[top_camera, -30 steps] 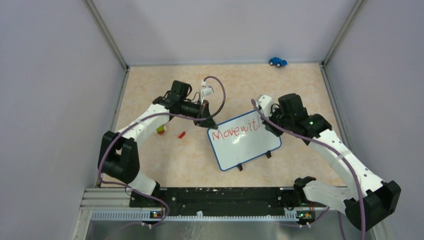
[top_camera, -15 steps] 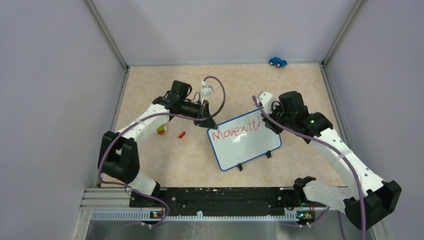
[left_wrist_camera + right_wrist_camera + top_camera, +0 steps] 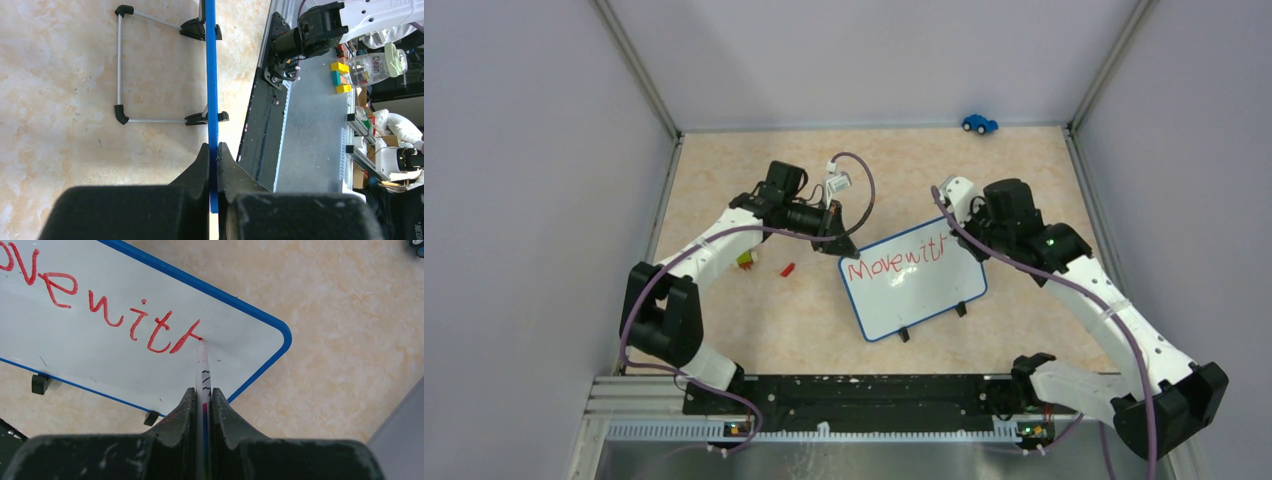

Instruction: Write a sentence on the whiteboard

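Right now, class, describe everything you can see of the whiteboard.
The whiteboard is a white rectangle with a thin blue rim and rounded corners, resting on black clip feet on the table. Red lettering reads "Move wit" and an unfinished "h". The left claw pinches its rim; the marker in the right claw touches its surface.

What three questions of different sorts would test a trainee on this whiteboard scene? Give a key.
1. True or false: the left gripper is shut on the blue rim of the whiteboard.
2. The right gripper holds a marker. Where is its tip? A: at the first letter. B: at the last stroke of the red sentence. C: on the table.
3. Fill in: the toy car by the far wall is coloured ____.
Key: 1 true; 2 B; 3 blue.
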